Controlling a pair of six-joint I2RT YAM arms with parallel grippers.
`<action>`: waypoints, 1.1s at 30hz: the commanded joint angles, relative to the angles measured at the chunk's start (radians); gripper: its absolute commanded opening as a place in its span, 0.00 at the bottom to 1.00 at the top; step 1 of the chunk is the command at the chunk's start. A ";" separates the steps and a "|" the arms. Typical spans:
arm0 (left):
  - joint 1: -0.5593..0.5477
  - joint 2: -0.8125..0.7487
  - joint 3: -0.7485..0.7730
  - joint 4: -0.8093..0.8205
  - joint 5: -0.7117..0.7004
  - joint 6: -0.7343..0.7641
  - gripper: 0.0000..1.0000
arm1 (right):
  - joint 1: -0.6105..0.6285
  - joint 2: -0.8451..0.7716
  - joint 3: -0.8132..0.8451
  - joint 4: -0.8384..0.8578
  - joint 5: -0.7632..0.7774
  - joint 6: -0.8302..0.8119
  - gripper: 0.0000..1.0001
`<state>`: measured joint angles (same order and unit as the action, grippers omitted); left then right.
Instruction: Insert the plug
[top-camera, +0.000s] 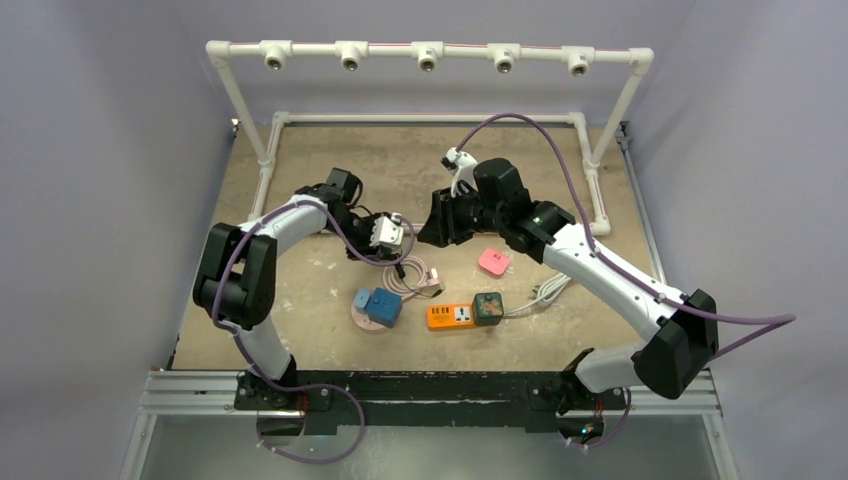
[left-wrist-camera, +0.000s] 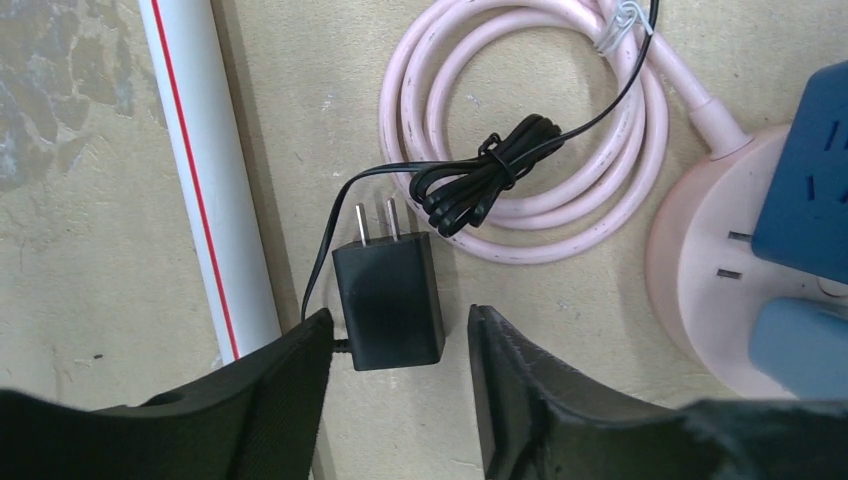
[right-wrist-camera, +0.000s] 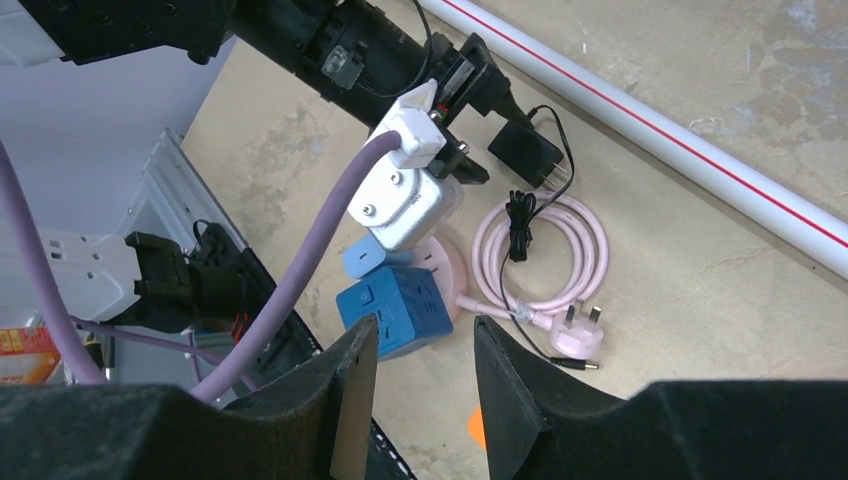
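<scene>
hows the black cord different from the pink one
The black cord is thin and folded into a short tied bundle; the pink cord is much thicker and wound in a wide round coil. The black cord lies across the pink cord's coil. Both rest on the table.

**Both arms lean in toward the middle, jaws apart**

The left arm (top-camera: 290, 215) is folded sharply at the elbow and reaches inward from its base. Its wrist is tipped down, and the left gripper (left-wrist-camera: 399, 314) is held low with its jaws parted. Opposite, the right arm (top-camera: 600, 265) stretches out long from its base with the wrist raised. The right gripper (right-wrist-camera: 425, 328) angles down toward its partner, jaws apart as well.
</scene>
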<state>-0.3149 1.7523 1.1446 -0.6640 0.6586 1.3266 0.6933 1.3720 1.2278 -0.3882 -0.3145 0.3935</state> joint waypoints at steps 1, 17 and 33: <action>-0.014 0.031 0.042 0.024 -0.010 0.008 0.54 | -0.004 -0.001 -0.006 0.036 -0.033 0.005 0.42; -0.037 0.116 0.100 0.028 -0.055 -0.064 0.07 | -0.014 -0.036 -0.018 0.020 -0.023 0.012 0.37; 0.087 -0.269 0.212 0.738 0.304 -1.790 0.00 | -0.065 -0.169 0.229 0.008 0.010 -0.031 0.77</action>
<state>-0.3202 1.5890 1.4403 -0.4950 0.8593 0.4957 0.6380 1.2613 1.3518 -0.4191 -0.3290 0.3847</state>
